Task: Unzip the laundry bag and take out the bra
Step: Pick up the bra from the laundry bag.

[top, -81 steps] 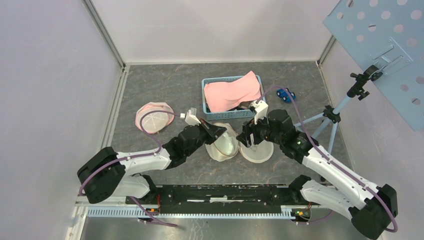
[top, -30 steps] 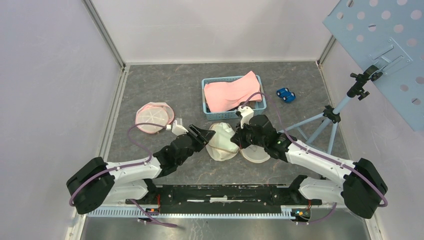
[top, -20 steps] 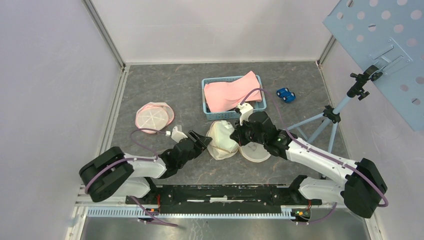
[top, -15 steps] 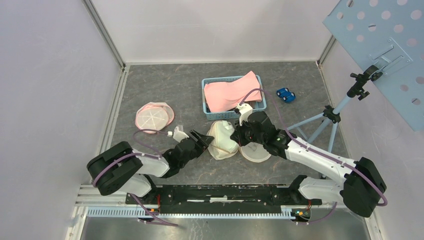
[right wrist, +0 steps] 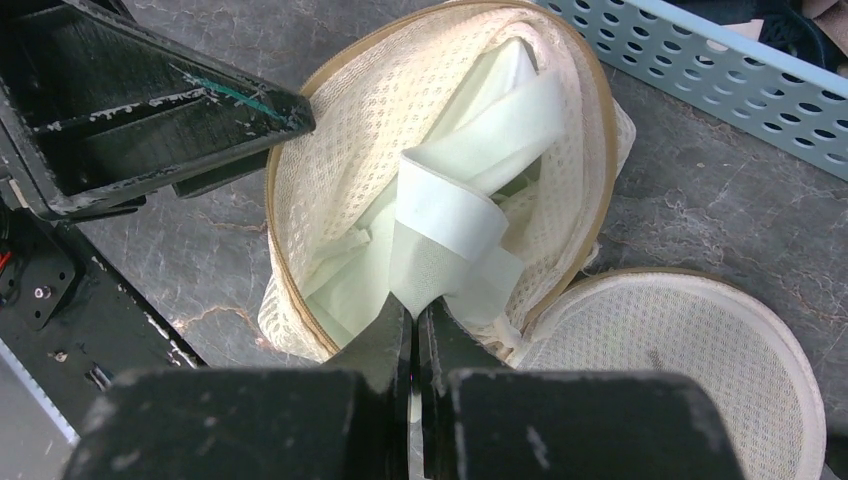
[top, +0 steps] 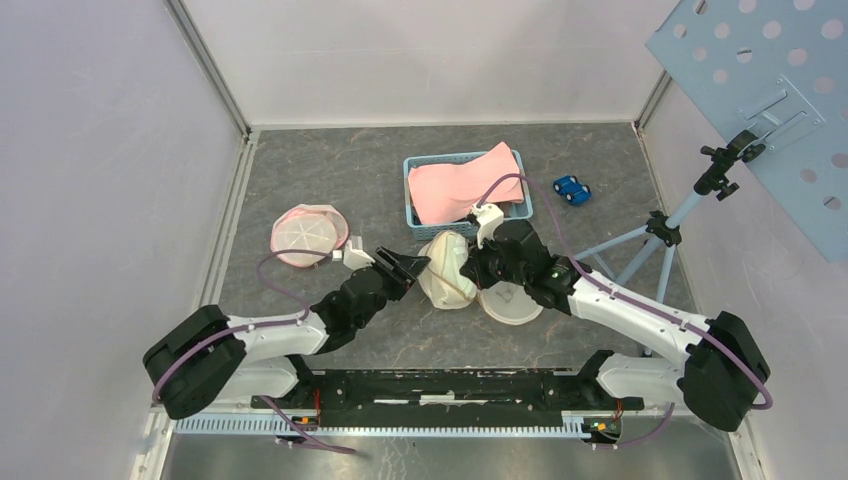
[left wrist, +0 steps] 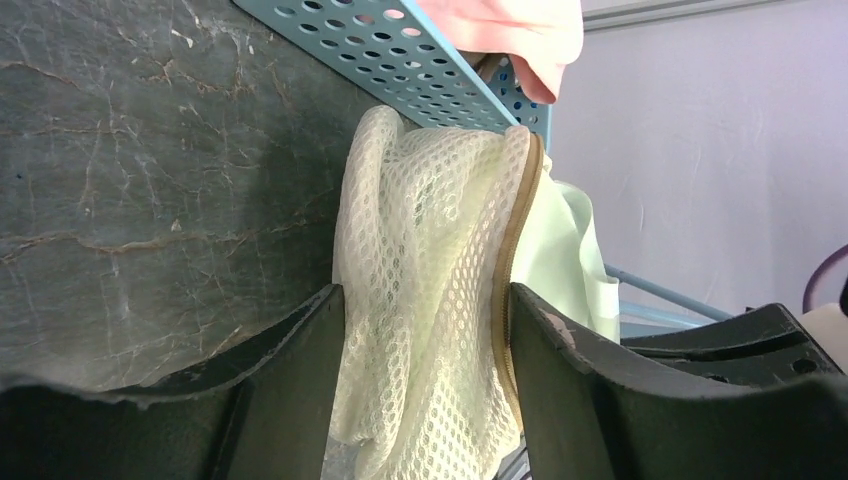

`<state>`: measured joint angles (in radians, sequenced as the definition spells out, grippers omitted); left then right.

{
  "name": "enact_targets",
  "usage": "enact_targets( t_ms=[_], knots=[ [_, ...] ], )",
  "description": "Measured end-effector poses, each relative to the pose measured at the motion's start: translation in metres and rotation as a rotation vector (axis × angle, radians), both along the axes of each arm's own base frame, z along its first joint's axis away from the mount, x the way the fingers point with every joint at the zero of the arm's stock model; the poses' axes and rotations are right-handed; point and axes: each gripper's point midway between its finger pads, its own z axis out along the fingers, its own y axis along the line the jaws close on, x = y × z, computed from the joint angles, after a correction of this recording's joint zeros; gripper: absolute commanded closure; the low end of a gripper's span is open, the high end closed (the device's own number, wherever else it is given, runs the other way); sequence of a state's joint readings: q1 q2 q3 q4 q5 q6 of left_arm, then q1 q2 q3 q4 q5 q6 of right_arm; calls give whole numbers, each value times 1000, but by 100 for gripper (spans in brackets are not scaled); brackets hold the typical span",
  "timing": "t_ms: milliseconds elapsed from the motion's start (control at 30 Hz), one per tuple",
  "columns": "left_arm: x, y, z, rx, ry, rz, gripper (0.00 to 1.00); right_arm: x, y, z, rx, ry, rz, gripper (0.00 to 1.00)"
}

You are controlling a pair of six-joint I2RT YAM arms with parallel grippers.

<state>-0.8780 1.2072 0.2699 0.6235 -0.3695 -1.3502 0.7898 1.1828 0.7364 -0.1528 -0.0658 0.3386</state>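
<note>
The cream mesh laundry bag (top: 445,280) stands tipped on its side in front of the basket, its zip undone and its mouth facing the right arm. Its round mesh lid (top: 512,303) lies flat to the right. My left gripper (top: 410,266) straddles the bag's bunched wall (left wrist: 430,250), which fills the gap, the zip tape against the right finger. My right gripper (right wrist: 414,310) is shut on a fold of the pale green-white bra (right wrist: 450,215). The bra still sits mostly inside the bag (right wrist: 340,180) and shows past the zip (left wrist: 565,250).
A blue perforated basket (top: 420,228) with a pink cloth (top: 465,185) stands just behind the bag. A pink-rimmed round mesh pouch (top: 308,233) lies at the left. A blue toy car (top: 571,189) and a tripod stand (top: 650,240) are at the right.
The left gripper drew back toward the near edge, then came forward again. The bag has tipped up and shifted toward the basket. The right gripper has closed on the bra.
</note>
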Motion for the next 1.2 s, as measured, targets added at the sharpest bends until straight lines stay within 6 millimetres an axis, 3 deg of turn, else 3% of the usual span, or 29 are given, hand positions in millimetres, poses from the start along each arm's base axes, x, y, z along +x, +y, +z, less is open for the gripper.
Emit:
enact_targets(
  t_ms=[100, 333, 467, 633, 733, 933, 1200],
  knots=[
    [3, -3, -1, 19, 8, -4, 25, 0, 0, -2, -5, 1, 2, 100],
    [-3, -1, -39, 88, 88, -21, 20, 0, 0, -3, -14, 6, 3, 100],
    [-6, 6, -34, 96, 88, -8, 20, 1, -1, -1, -19, 2, 2, 100],
    [-7, 17, -13, 84, 60, 23, 20, 1, -2, -2, -30, 0, 7, 100],
    [-8, 20, -13, 93, 62, 25, 20, 1, -2, -2, -32, 1, 7, 100],
    [-8, 16, -35, 137, 102, 10, 21, 1, -2, -2, -34, -1, 9, 100],
    [-2, -7, -66, 112, 130, -55, 24, 1, -3, -3, -38, -2, 12, 100]
  ],
)
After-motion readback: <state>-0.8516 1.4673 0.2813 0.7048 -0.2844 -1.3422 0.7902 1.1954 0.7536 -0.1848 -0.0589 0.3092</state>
